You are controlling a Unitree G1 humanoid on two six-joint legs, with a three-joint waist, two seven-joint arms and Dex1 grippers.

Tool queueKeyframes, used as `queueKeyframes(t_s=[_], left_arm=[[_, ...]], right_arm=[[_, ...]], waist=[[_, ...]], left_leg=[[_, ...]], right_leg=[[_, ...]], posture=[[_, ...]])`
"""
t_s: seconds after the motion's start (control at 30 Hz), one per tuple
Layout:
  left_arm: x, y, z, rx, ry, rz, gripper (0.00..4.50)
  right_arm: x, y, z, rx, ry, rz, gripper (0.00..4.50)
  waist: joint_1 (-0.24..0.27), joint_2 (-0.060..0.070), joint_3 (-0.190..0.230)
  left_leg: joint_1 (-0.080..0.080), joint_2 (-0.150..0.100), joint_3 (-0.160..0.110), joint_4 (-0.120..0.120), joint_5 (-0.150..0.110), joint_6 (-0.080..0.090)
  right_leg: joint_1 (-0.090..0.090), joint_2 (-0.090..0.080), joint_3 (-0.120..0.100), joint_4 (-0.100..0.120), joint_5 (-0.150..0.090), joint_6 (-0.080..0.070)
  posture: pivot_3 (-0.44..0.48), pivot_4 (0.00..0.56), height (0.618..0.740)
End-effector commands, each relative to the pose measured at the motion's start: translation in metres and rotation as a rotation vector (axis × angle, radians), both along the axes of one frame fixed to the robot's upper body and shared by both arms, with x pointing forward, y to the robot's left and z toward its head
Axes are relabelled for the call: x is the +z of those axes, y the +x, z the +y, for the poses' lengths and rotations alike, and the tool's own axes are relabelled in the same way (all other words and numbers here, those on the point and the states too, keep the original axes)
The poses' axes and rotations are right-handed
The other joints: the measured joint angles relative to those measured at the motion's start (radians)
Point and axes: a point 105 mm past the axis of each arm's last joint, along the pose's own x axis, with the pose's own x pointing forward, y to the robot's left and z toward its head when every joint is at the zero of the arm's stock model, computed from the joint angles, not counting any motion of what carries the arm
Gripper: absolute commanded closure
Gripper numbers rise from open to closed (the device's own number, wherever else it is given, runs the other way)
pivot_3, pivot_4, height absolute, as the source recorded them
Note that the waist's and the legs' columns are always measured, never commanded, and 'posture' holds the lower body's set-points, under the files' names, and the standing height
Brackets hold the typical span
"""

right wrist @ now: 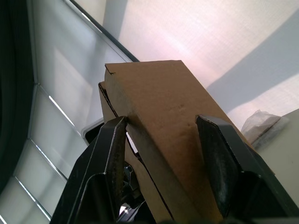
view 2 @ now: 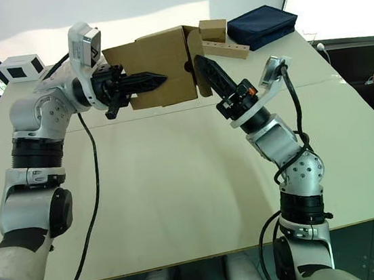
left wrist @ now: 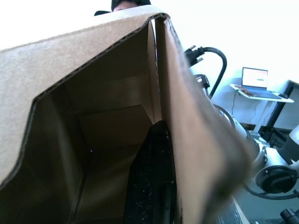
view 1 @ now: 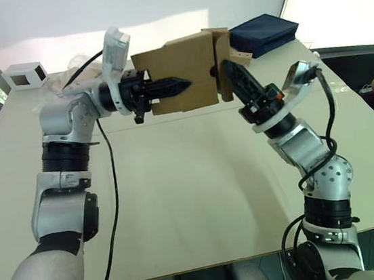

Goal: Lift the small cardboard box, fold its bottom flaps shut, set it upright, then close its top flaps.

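The plain brown corrugated cardboard box (view 1: 182, 72) is off the pale counter (view 1: 194, 200), held in the air at upper centre of the head views, between your two arms.

Left pincer (view 1: 173, 85): black fingers pressed together on one wall of the box, pointing across its broad face. In the left wrist view one finger (left wrist: 152, 182) lies inside the open cavity against the wall, so the hold is a pinch on a single sheet of cardboard.

Right pincer (view 2: 204, 66): fingers spread, straddling the box's narrow end at centre of frame. In the right wrist view the two fingers (right wrist: 105, 163) stand either side of the box with gaps showing; I cannot tell whether either pad touches.

Flaps (view 1: 224, 64) at the right-hand end of the box stand loose and unfolded.

Risks from here, as I judge them:
- The box hangs from one wall pinch. If you push a flap with the right pincer, the box may pivot about the left fingers or slide out and drop to the counter
- Corrugated wall may buckle under that pinch if you press hard against it
- The finger inside the cavity could block a flap from folding shut or get trapped behind it
- A small tan cardboard box (view 2: 212, 29) and a dark blue fabric case (view 2: 262, 26) sit near, behind the work at upper right; a wide swing of the right arm could strike them
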Motion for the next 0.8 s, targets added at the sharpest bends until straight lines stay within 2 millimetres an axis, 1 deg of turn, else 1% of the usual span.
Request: queueKeyframes(t_s=[0.03, 0.23, 0.33, 0.47, 0.63, 0.8], left_arm=[[0.009, -0.006, 0.0, -0.014, -0.012, -0.055, 4.5], [0.008, -0.008, -0.001, -0.026, -0.006, -0.054, 4.5], [0.008, -0.007, 0.0, -0.014, -0.011, -0.051, 4.5], [0.011, -0.002, -0.001, 0.013, -0.025, -0.058, 4.5], [0.015, -0.002, -0.002, 0.015, -0.043, -0.057, 4.5], [0.014, -0.004, -0.003, -0.001, -0.046, -0.048, 4.5]], right_arm=[[0.015, -0.005, 0.006, -0.015, 0.012, -0.058, 2.1], [0.017, -0.001, 0.007, -0.046, 0.043, -0.047, 2.1], [0.017, -0.004, 0.012, -0.022, 0.041, -0.052, 2.1], [0.016, -0.015, 0.025, 0.065, 0.022, -0.07, 2.1], [0.013, -0.016, 0.03, 0.072, 0.009, -0.064, 2.1], [0.007, -0.018, 0.032, 0.08, -0.033, -0.07, 2.1]], waist=[[0.0, 0.0, 0.0], [0.0, 0.0, 0.0], [0.0, 0.0, 0.0], [0.0, 0.0, 0.0], [0.0, 0.0, 0.0], [0.0, 0.0, 0.0]], left_leg=[[0.0, 0.0, 0.0, 0.0, 0.0, 0.0], [0.0, 0.0, 0.0, 0.0, 0.0, 0.0], [0.0, 0.0, 0.0, 0.0, 0.0, 0.0], [0.0, 0.0, 0.0, 0.0, 0.0, 0.0], [0.0, 0.0, 0.0, 0.0, 0.0, 0.0], [0.0, 0.0, 0.0, 0.0, 0.0, 0.0]], right_leg=[[0.0, 0.0, 0.0, 0.0, 0.0, 0.0], [0.0, 0.0, 0.0, 0.0, 0.0, 0.0], [0.0, 0.0, 0.0, 0.0, 0.0, 0.0], [0.0, 0.0, 0.0, 0.0, 0.0, 0.0], [0.0, 0.0, 0.0, 0.0, 0.0, 0.0], [0.0, 0.0, 0.0, 0.0, 0.0, 0.0]], posture=[[0.0, 0.15, 0.74], [0.0, 0.15, 0.74], [0.0, 0.15, 0.74], [0.0, 0.15, 0.74], [0.0, 0.15, 0.74], [0.0, 0.15, 0.74]])
